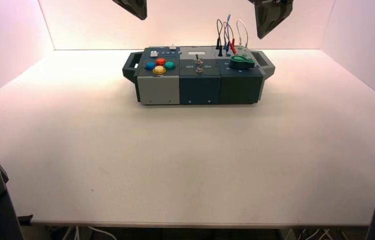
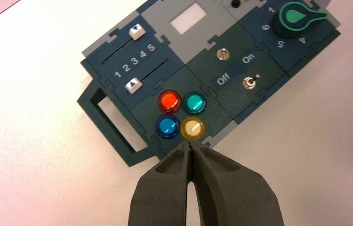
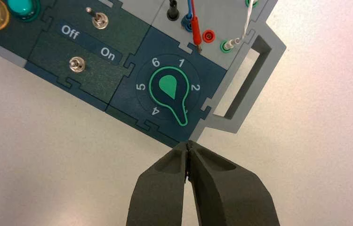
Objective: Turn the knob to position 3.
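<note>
Already above the box, both arms hang with fingers pressed together and nothing in hand.

Seemingly the knob (image 3: pixel 169 92), a green dial on the dark panel at the box's (image 1: pixel 199 87) right end beside the grey handle (image 3: pixel 245 84), has its pointer tab between the printed 2 and 4, covering the spot where 3 would be; that suggests it may already sit at or near the target. The right gripper (image 3: pixel 188 151) hovers clear of the box just off the knob's corner, probably because it is the nearer arm for the turn, and would have to open to grasp the tab. The left gripper (image 2: pixel 190 149) waits off the box's edge, beside the yellow push button (image 2: pixel 192 128), well out of the way.
</note>
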